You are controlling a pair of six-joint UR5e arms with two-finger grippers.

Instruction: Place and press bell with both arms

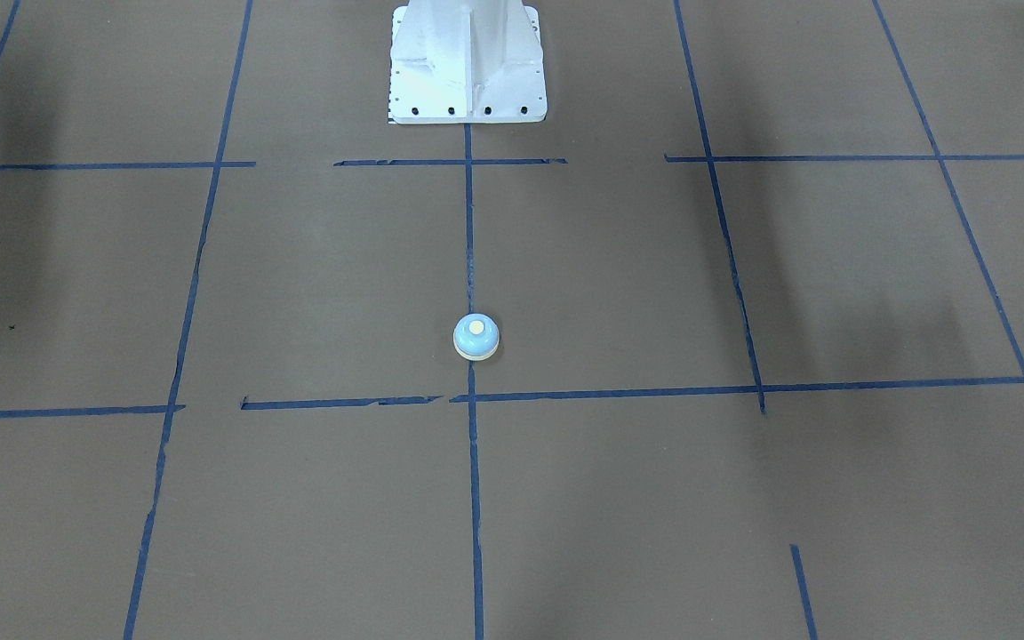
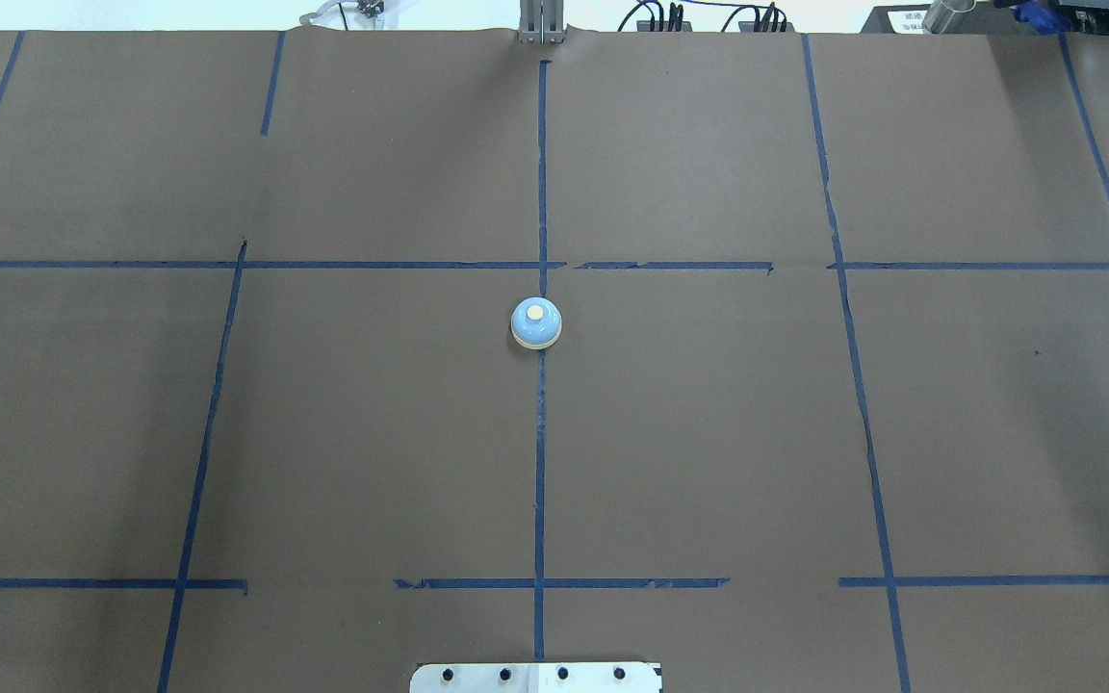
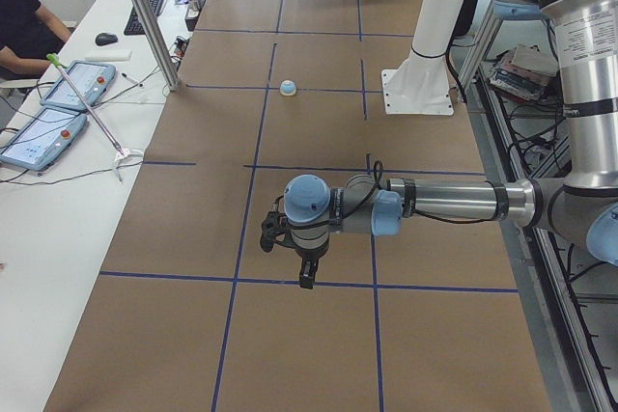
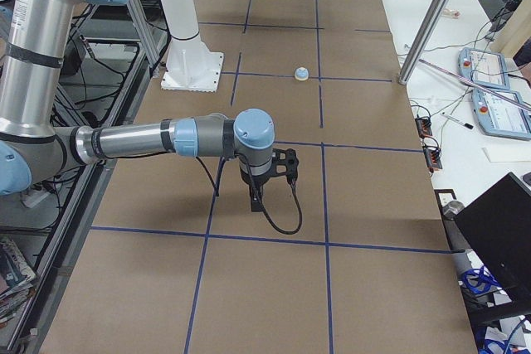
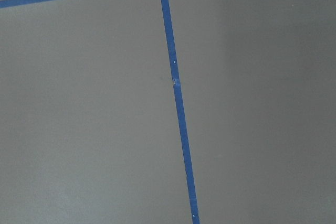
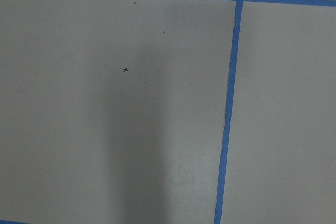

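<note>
The bell (image 1: 476,337) stands upright on the centre tape line of the brown table, with its light blue dome and cream button up; it also shows in the overhead view (image 2: 536,322) and small in the side views (image 3: 288,88) (image 4: 302,74). Nothing touches it. My left gripper (image 3: 306,280) points down over the table's left end, far from the bell. My right gripper (image 4: 255,203) points down over the right end, also far from it. Both show only in the side views, and both are open. The wrist views show only paper and tape.
The white bolted pedestal (image 1: 468,62) stands at the robot's side of the table, in line with the bell. Blue tape lines grid the brown paper. A metal post (image 3: 145,16) and a side table with tablets (image 3: 58,108) lie beyond the far edge.
</note>
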